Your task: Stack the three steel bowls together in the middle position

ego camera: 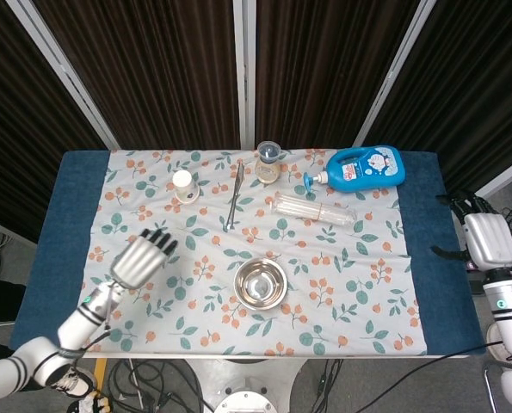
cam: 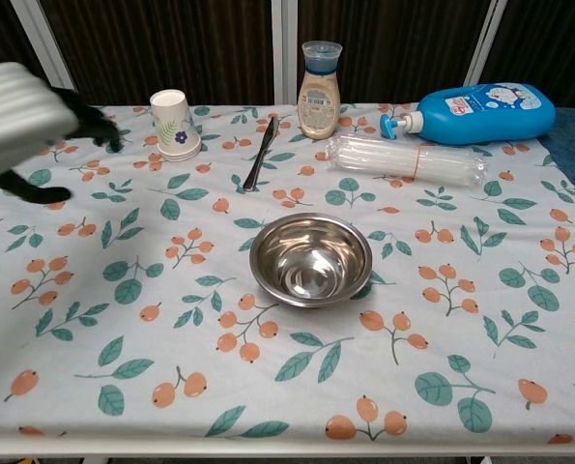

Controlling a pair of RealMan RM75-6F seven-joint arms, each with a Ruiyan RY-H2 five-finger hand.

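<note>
The left hand (ego camera: pixel 142 258) hovered over the table's left side, fingers spread and holding nothing, well apart from the nested shiny steel bowls (cam: pixel 311 259). Those sat on the leaf-and-berry patterned tablecloth (cam: pixel 442 329) near the middle, apparently where the task wanted them stacked. The right hand (ego camera: pixel 486 241) hung beyond the right edge; its fingers were open and empty.
</note>
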